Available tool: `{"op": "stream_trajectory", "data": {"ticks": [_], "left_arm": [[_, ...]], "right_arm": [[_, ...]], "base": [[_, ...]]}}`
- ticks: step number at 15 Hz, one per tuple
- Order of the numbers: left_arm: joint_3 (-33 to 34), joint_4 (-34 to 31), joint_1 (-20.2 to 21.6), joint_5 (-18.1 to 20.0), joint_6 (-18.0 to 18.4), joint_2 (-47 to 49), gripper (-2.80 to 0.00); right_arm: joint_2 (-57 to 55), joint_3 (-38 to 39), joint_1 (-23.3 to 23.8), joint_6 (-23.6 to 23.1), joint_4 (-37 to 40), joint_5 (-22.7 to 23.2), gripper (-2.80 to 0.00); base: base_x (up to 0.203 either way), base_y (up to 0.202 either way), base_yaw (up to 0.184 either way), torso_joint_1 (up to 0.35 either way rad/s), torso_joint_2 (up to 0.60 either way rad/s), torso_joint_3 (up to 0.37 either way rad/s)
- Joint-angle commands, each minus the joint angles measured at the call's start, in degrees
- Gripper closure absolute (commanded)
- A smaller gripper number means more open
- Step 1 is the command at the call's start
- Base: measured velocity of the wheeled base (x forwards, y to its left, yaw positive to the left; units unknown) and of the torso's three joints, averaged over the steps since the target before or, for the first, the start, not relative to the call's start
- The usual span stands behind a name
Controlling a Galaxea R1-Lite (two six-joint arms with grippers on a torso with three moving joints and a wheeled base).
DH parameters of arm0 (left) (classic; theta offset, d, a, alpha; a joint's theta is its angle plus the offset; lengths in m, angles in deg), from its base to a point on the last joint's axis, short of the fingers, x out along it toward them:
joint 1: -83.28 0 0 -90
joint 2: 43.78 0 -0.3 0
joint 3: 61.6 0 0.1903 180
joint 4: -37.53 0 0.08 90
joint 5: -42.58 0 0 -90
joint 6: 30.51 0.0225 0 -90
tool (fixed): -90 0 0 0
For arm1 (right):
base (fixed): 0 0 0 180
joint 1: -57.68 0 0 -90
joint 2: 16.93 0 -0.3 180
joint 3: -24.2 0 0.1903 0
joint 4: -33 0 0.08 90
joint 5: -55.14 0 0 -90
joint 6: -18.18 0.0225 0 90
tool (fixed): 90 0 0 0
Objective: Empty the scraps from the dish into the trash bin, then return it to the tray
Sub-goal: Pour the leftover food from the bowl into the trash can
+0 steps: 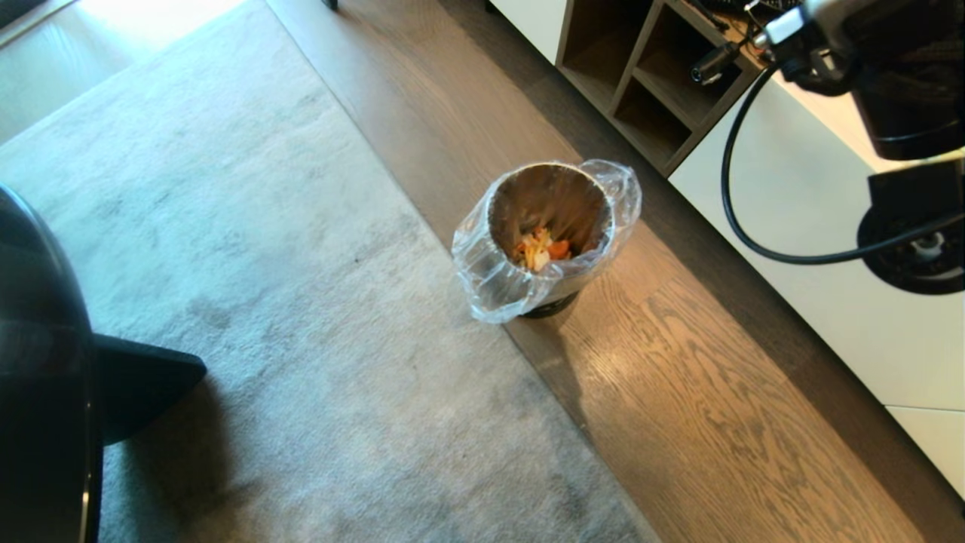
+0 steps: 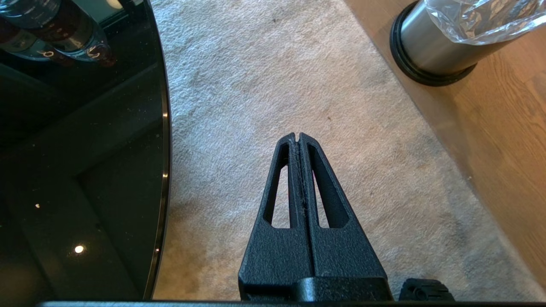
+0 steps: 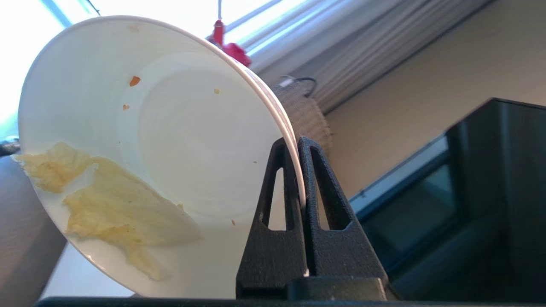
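White dish [image 3: 170,149] | rim pinched in right claw [image 3: 298,145] | tipped sideways

Domestic living room, grey carpet [image 1: 249,302] over wood plank floor [image 1: 716,422], white cabinet with open wooden cubbies [image 1: 641,83], glossy black table [image 2: 76,170], pleated window curtains [image 3: 362,47], lined trash bin [image 1: 546,234]

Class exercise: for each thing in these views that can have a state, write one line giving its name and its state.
dish: gripped by its rim, tipped on edge, a pale leafy scrap and tiny specks stuck inside.
right gripper: shut on the dish's rim.
left gripper: shut, empty, over the carpet.
trash bin: upright on the wood floor, liner folded over its rim.
scraps: lying at the bin's bottom.
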State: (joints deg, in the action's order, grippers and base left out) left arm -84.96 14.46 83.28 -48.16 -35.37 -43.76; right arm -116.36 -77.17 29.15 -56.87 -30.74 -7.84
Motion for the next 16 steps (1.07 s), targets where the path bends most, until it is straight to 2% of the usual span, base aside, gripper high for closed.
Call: {"op": "stream_trajectory", "data": {"ticks": [1,3,5,16], "left_arm": [[0.0,0.05,0.0,-0.05,-0.07,-0.02,0.0],[0.0,0.05,0.0,-0.05,-0.07,-0.02,0.0],[0.0,0.05,0.0,-0.05,-0.07,-0.02,0.0],[0.0,0.05,0.0,-0.05,-0.07,-0.02,0.0]], "right_arm": [[1.16,-2.07,-0.16,-0.37,0.53,-0.22,0.0],[2.31,-4.15,-0.18,-0.44,2.92,-2.35,0.0],[1.74,-0.79,-0.23,-0.47,0.86,-2.64,0.0],[1.86,-3.89,-1.11,-0.2,2.85,-3.08,0.0]], "base": [[0.0,0.0,0.0,0.0,0.0,0.0],[0.0,0.0,0.0,0.0,0.0,0.0],[0.0,0.0,0.0,0.0,0.0,0.0],[0.0,0.0,0.0,0.0,0.0,0.0]]}}
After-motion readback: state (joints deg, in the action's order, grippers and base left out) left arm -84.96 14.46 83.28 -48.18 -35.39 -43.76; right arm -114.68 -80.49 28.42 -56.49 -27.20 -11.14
